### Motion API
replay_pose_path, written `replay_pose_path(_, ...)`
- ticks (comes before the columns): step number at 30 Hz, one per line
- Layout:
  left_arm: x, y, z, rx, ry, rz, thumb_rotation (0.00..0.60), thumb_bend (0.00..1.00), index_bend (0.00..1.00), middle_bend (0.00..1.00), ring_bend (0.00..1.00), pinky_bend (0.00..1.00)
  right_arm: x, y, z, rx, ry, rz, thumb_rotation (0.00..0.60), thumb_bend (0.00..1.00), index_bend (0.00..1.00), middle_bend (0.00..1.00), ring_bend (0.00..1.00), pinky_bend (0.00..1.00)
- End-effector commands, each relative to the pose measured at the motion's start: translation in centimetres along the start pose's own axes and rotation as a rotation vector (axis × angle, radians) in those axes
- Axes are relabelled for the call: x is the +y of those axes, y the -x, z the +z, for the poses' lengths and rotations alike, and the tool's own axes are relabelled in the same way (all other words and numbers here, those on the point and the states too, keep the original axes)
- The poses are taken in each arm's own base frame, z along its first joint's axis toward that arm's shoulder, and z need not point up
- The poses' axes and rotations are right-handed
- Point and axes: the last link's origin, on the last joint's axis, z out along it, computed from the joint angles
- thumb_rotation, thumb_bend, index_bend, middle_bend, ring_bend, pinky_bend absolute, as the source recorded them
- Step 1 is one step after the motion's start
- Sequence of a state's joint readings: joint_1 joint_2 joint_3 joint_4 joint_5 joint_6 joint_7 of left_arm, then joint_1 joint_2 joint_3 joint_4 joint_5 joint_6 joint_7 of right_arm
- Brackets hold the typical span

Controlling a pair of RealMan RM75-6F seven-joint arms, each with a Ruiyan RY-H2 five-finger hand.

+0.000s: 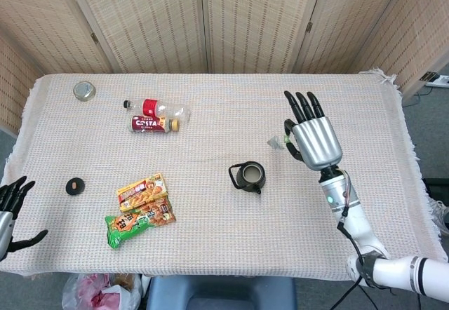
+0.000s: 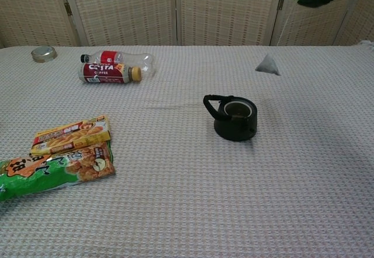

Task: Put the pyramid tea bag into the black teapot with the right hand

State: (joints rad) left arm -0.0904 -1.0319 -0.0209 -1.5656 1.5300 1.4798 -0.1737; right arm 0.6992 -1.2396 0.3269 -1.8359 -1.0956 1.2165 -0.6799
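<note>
**Tea bag lifted toward the teapot**

Woven screens back a cloth-covered table (image 1: pixel 210 240) where the black teapot (image 1: pixel 250 177) stands lidless. Right of it and raised, the right hand (image 1: pixel 313 139) dangles the pyramid tea bag (image 2: pixel 268 65), apparently by its tag; whether fingers pinch is unclear.

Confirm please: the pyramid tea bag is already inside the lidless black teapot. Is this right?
No. The pyramid tea bag is outside the black teapot, off to its right, as the chest view shows. The teapot is indeed lidless.
</note>
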Motion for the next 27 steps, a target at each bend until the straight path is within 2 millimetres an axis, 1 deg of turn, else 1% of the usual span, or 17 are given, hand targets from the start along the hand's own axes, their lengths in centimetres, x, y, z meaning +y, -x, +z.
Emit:
replay_pose_path(1, -0.1, -0.2, -0.2, 0.008, 0.004, -0.005, 0.6, 0.2, 0.0, 0.0, 0.0, 0.06, -1.0, 0.1, 0.5, 0.001, -0.01, -0.003, 0.6, 0.22, 0.56, 0.0, 0.0, 0.0)
replay_pose_path(9, -0.3, -0.5, -0.5, 0.014, 0.009, -0.019, 0.6, 0.2, 0.0, 0.0, 0.0, 0.06, -2.6, 0.7, 1.8, -0.007, -0.027, 0.003, 0.6, 0.22, 0.56, 0.0, 0.0, 0.0)
replay_pose_path(15, -0.5, -0.7, -0.5, 0.018, 0.008, -0.028, 0.6, 0.2, 0.0, 0.0, 0.0, 0.06, -3.6, 1.3, 2.2, -0.011, -0.05, -0.001, 0.6, 0.22, 0.56, 0.0, 0.0, 0.0)
replay_pose_path(19, -0.6, -0.7, -0.6, 0.019, 0.006, -0.033, 0.6, 0.2, 0.0, 0.0, 0.0, 0.06, -3.8, 1.7, 2.4, -0.01, -0.054, -0.008, 0.6, 0.22, 0.56, 0.0, 0.0, 0.0)
replay_pose_path(24, -0.6, -0.8, -0.6, 0.018, 0.006, -0.036, 0.6, 0.2, 0.0, 0.0, 0.0, 0.06, -4.2, 1.6, 2.4, -0.005, -0.061, 0.008, 0.6, 0.22, 0.56, 0.0, 0.0, 0.0)
replay_pose_path(27, -0.6, -0.9, -0.7, 0.024, 0.007, -0.038, 0.6, 0.2, 0.0, 0.0, 0.0, 0.06, -4.3, 1.8, 2.4, -0.016, -0.064, 0.001, 0.6, 0.22, 0.56, 0.0, 0.0, 0.0)
